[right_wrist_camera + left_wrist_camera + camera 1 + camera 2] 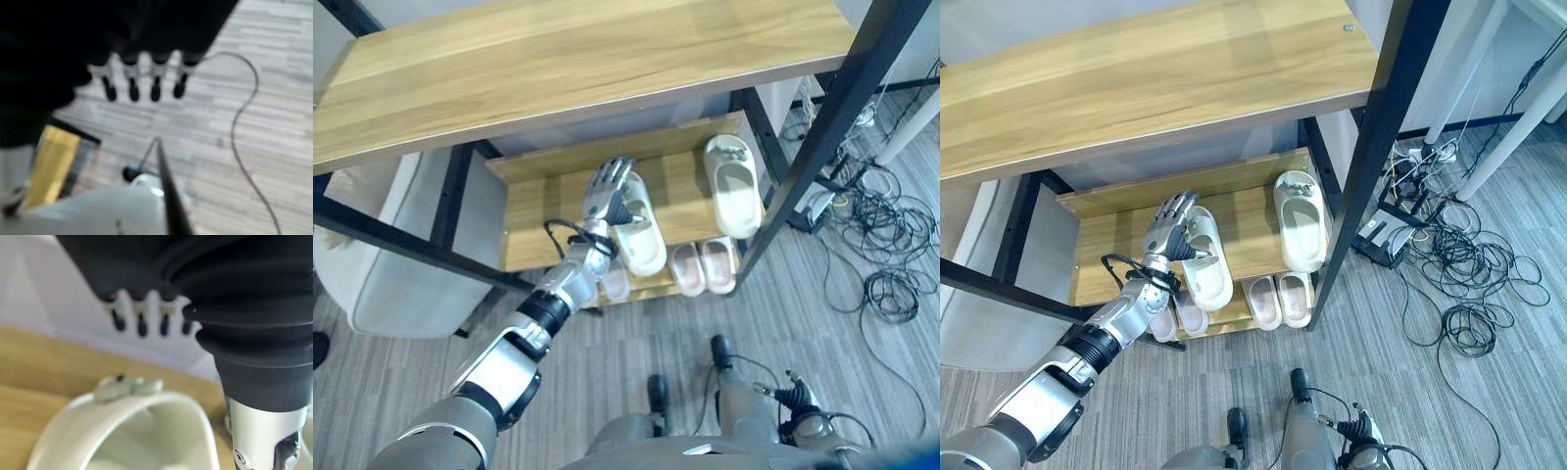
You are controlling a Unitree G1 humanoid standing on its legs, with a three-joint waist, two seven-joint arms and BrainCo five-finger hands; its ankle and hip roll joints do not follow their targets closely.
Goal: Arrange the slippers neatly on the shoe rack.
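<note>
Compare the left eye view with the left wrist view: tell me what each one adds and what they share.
The left eye view adds the light wooden top shelf, a second cream slipper further right on the wooden middle shelf, and a pink pair of slippers on the lowest level. The left wrist view adds a small pale ornament on the strap of the cream open-toed slipper, with straight dark-tipped fingers above it. Shared: the left hand, that cream open-toed slipper beside it, and the wooden middle shelf.

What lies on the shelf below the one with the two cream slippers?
Two pairs of pinkish slippers lie on the lowest wooden shelf; the left pair is partly covered by the left hand and its arm.
</note>
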